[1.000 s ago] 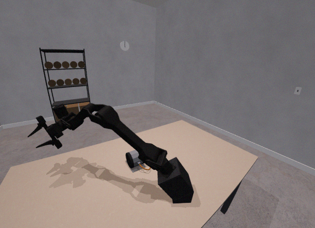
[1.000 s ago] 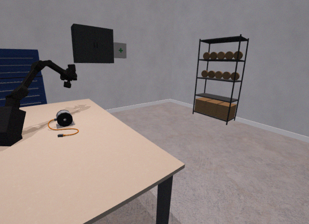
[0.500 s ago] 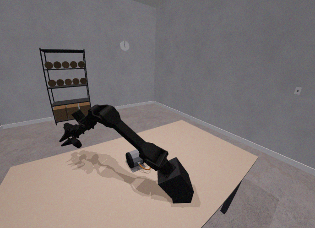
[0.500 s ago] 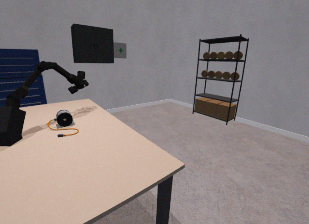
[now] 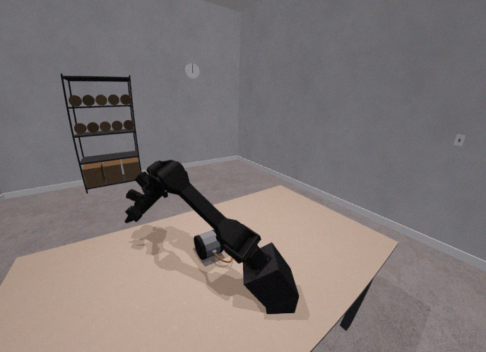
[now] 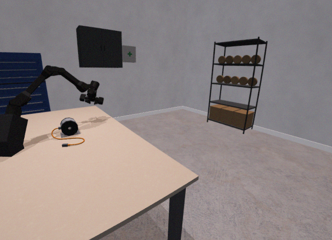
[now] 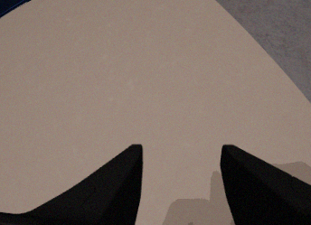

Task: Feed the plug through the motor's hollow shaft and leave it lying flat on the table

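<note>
The motor (image 5: pixel 210 241) (image 6: pixel 65 122), a grey cylinder with black ends, lies on its side on the table (image 5: pixel 157 301) (image 6: pixel 120 178). A pale hole (image 6: pixel 69 127) shows in the middle of its end in the exterior view. The orange cable (image 5: pixel 223 259) (image 6: pixel 70 138) leaves the motor's side and curves over the table in front of that end. The dark plug (image 6: pixel 64 145) lies flat on the table at the cable's free end, outside the shaft; the arm hides it in the top view. My gripper (image 5: pixel 126 208) (image 6: pixel 91 102) (image 7: pixel 182 154) is part open and empty, high above the table beyond the motor.
The arm's black base (image 5: pixel 273 285) (image 6: pixel 10 135) stands on the table near the motor, and the upper arm (image 5: pixel 203 207) passes above it. A blue cabinet (image 6: pixel 24 85) is behind the arm. A shelf rack (image 5: pixel 109 158) (image 6: pixel 233 103) stands away from the table.
</note>
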`<act>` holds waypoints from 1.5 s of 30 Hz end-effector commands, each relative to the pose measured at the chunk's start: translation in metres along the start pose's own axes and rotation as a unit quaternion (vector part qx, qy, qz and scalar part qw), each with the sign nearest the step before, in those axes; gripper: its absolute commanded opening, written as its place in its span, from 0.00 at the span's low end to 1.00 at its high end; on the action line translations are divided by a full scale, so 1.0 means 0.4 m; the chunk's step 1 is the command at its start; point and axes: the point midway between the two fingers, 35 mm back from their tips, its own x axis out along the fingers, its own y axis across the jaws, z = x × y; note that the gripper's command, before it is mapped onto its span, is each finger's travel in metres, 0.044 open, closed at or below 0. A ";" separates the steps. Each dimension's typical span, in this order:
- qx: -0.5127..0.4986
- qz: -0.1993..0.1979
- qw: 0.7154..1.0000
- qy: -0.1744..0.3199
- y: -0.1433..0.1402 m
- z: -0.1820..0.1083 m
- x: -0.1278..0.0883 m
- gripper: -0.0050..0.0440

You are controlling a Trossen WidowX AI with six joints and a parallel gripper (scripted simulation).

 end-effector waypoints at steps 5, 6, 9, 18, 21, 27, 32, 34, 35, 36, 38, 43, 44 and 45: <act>0.245 -0.078 0.966 0.034 -0.113 -0.154 -0.096 0.43; 0.274 -0.088 0.957 0.036 -0.123 -0.169 -0.107 0.43; 0.362 -0.117 0.924 0.039 -0.152 -0.219 -0.145 0.43; 0.577 -0.194 0.793 0.028 -0.211 -0.363 -0.263 0.43; 0.643 -0.219 0.734 0.018 -0.223 -0.410 -0.303 0.43; 0.763 -0.266 0.589 -0.011 -0.235 -0.507 -0.388 0.43; 0.834 -0.288 0.469 -0.040 -0.234 -0.556 -0.432 0.43; 0.855 -0.303 0.417 -0.051 -0.229 -0.610 -0.482 0.43; 0.866 -0.308 0.391 -0.058 -0.226 -0.626 -0.497 0.43; 0.875 -0.312 0.364 -0.064 -0.222 -0.641 -0.510 0.43; 0.893 -0.320 0.305 -0.079 -0.215 -0.669 -0.536 0.43; 0.923 -0.335 0.149 -0.119 -0.189 -0.740 -0.601 0.43; 0.925 -0.337 0.118 -0.127 -0.182 -0.754 -0.614 0.43; 0.927 -0.339 0.086 -0.135 -0.175 -0.768 -0.627 0.43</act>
